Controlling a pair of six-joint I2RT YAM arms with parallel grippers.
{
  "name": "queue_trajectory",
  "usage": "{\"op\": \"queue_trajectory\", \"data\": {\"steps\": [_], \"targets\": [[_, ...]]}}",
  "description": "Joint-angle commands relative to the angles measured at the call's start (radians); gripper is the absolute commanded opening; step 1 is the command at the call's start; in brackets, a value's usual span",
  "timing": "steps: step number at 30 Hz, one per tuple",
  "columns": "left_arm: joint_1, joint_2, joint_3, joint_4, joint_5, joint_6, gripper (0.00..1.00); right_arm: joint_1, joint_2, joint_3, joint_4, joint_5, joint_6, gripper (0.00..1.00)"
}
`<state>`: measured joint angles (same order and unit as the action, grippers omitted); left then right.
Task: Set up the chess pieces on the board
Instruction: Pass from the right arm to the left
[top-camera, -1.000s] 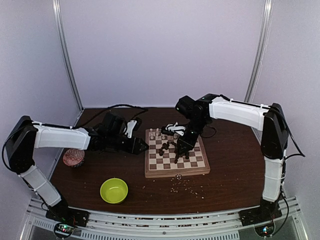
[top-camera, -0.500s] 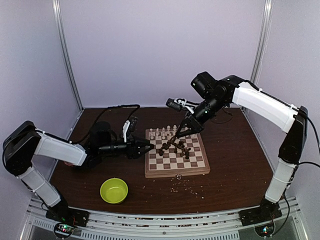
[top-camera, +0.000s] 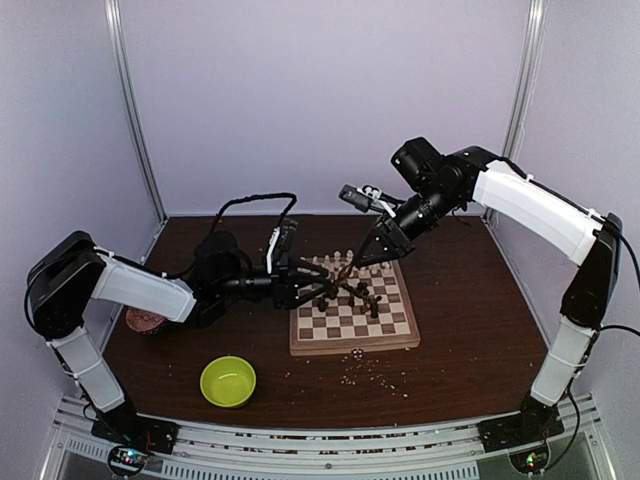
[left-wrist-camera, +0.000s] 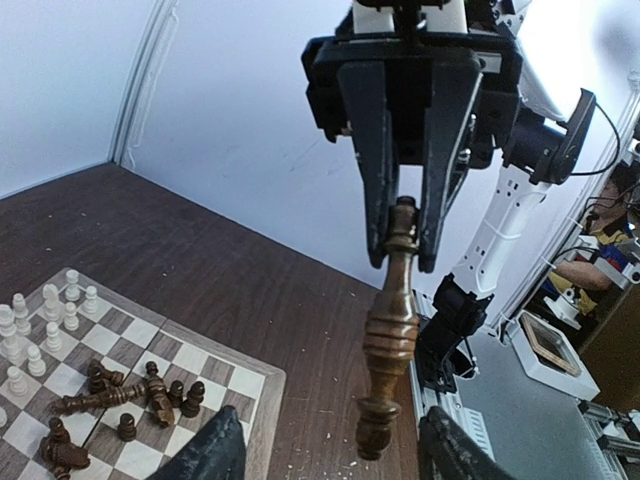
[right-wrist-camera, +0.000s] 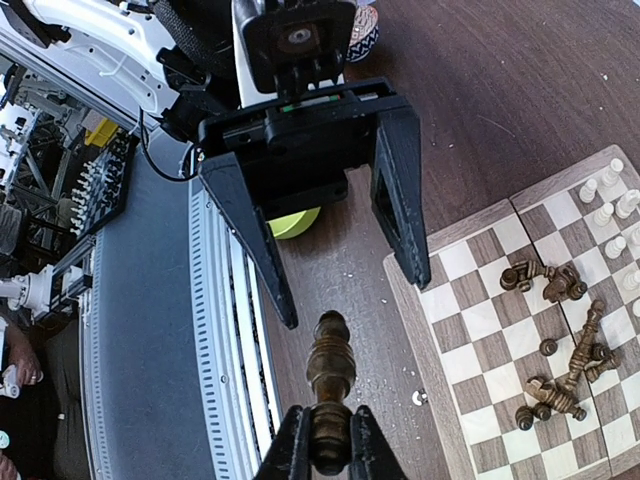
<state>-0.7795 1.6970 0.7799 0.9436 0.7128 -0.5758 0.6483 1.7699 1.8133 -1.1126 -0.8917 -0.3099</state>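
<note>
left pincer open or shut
Open: the left pincer has its jaws wide apart, not closed on the dark piece the right pincer holds.

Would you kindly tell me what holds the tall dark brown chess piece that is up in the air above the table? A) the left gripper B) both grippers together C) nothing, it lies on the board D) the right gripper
D: the right gripper is closed on one end of the dark brown piece, while the left gripper faces it with its jaws wide open, not closed on it.
</note>
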Motion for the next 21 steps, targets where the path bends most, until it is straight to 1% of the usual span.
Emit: {"op": "queue_trajectory", "data": {"steps": [1,4,9,17,21], "targets": [[-0.017,0.041,0.076,-0.003,0.095,-0.001,0.61,-0.014,-0.043,-0.002,0.008,-0.028,0.009,0.00],[-0.026,0.059,0.102,-0.011,0.122,-0.004,0.59,-0.016,-0.047,-0.010,0.014,-0.029,0.013,0.00],[-0.031,0.078,0.128,-0.029,0.144,-0.003,0.49,-0.016,-0.057,-0.031,0.024,-0.026,0.017,0.00],[-0.037,0.105,0.161,-0.053,0.177,-0.007,0.28,-0.017,-0.063,-0.046,0.035,-0.024,0.019,0.00],[-0.037,0.105,0.163,-0.064,0.178,-0.007,0.15,-0.016,-0.058,-0.048,0.036,-0.022,0.021,0.00]]}}
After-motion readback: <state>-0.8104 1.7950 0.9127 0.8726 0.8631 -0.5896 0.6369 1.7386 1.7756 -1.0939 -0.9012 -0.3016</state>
